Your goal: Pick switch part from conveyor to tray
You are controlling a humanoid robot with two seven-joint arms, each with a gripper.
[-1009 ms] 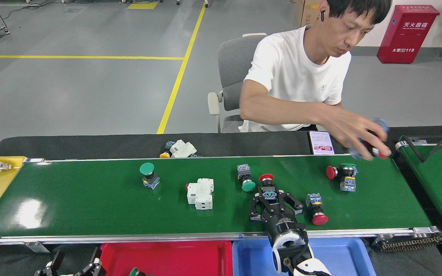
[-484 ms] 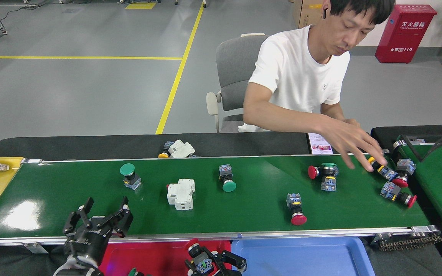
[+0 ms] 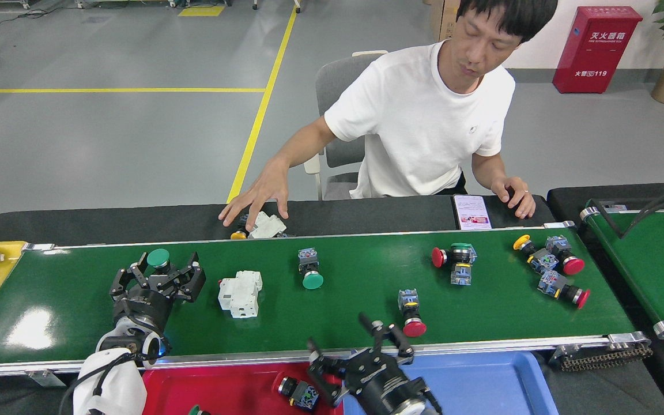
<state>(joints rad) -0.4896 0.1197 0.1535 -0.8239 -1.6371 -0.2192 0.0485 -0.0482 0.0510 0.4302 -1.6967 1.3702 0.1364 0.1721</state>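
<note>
Head view: left gripper (image 3: 158, 275) spread wide over the conveyor (image 3: 332, 305) near its left end, fingers either side of a green-capped switch part (image 3: 158, 260) without closing on it. Right gripper (image 3: 361, 349) also parted and empty, above the conveyor's near rail, over the seam between red tray (image 3: 222, 386) and blue tray (image 3: 482, 383); red-capped switch part (image 3: 297, 392) lying in the red tray's right end.

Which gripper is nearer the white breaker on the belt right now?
Left. The left gripper sits open just beside the white breaker, around the green-capped switch. The right gripper is open at the belt's near edge, farther off.
</note>
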